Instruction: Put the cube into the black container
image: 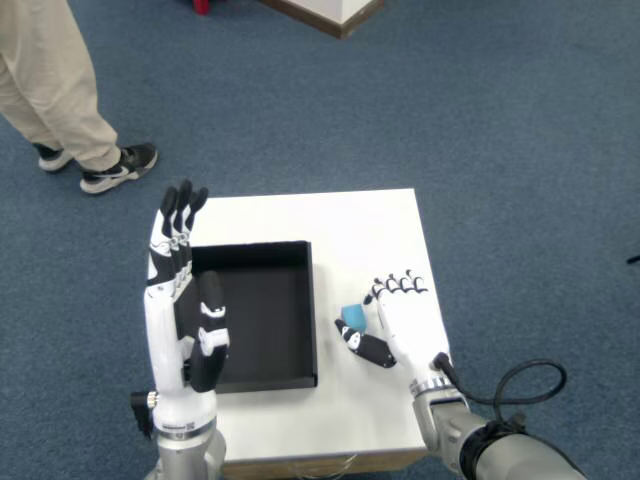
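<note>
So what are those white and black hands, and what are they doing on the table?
They belong to a robot shaped a bit like a person. The camera sits in its head and looks down, so you see its own two hands the way you see yours.

Below them is a small white square table standing on blue carpet. On it lies a shallow black square container, with nothing visible inside.

The robot's left hand is held up flat with straight fingers, holding nothing.

The right hand is down on the table, open beside a small light blue cube. Its thumb and fingers are on either side of the cube, but it is not gripped. The cube is still beside the container, not in it.

The legs and shoes at the top left belong to a person standing nearby.
</note>
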